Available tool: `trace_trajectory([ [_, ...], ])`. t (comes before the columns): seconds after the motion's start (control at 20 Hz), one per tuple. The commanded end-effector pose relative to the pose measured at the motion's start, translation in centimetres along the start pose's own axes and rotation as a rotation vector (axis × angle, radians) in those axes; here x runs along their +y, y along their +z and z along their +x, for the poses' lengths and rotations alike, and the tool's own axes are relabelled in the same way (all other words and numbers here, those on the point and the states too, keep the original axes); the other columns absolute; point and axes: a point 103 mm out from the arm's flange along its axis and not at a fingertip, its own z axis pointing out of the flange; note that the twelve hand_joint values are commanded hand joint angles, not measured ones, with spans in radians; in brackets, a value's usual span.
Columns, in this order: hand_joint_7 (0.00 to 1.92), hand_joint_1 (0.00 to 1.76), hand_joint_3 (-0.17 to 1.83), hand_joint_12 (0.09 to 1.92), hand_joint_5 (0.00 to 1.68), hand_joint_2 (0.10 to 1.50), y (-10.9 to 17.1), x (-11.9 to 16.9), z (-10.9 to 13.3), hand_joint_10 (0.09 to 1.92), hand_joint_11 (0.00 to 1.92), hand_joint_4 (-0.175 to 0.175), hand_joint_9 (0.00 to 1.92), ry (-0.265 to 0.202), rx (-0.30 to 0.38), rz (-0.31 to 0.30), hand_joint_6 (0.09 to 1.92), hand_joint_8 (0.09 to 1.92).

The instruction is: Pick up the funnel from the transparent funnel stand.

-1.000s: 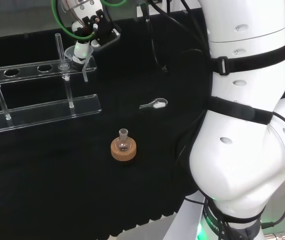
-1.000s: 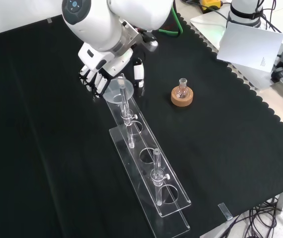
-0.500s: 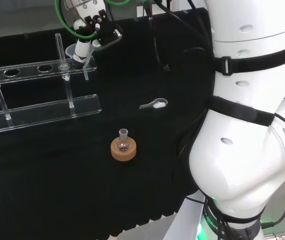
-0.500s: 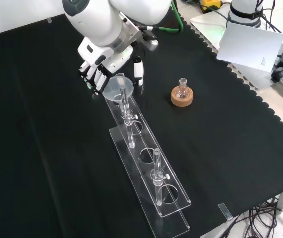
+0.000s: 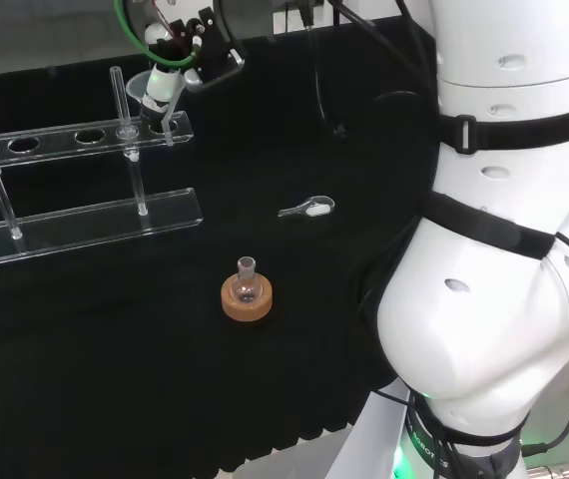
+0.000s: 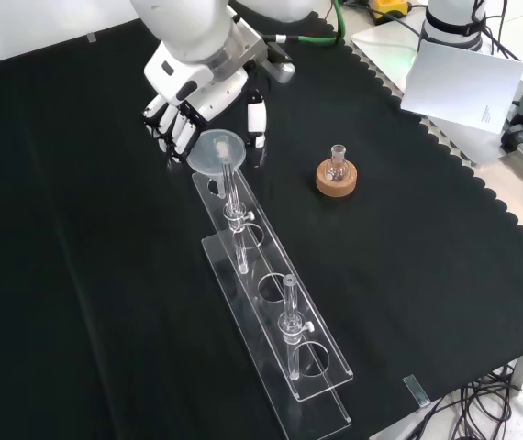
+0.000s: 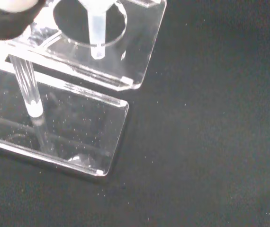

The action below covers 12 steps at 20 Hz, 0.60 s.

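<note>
Fingers (image 6: 174,128) of my hand (image 6: 193,87) are curled round the funnel (image 6: 217,149), clamped on its bowl at the end of the transparent funnel stand (image 6: 275,316) nearest the far edge of the desk (image 6: 78,275). Compared with one second ago, the funnel sits higher: in the front view its bowl has risen along the upright rod (image 6: 231,188), and in the wrist view the funnel stem (image 7: 97,33) hangs with its tip just at the end hole of the top plate (image 7: 139,52). Judgement: the lift is under way and extraction is nearly complete; the stem has yet to come fully clear of the hole.

Nearby items: a small round flask (image 6: 337,165) on a cork ring (image 6: 337,180) stands well apart, toward the right of the front view. A small clear scoop-like piece (image 5: 307,208) lies on the cloth, away from the stand. The upright rod stands just beside the funnel and is the main obstruction; a straight vertical withdrawal is advised.
</note>
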Motion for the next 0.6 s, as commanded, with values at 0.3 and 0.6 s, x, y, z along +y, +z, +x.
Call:
trace_trajectory([
  [0.3,1.02,0.84,0.45,1.26,0.86,0.62,-2.8,-1.1,-0.4,0.43,0.00,0.163,0.64,0.009,0.010,-0.097,0.49,0.56],
  [0.6,1.03,0.84,0.49,1.26,0.88,0.61,-4.0,-1.4,-0.7,0.42,0.00,0.175,0.67,0.001,0.034,-0.126,0.53,0.57],
])
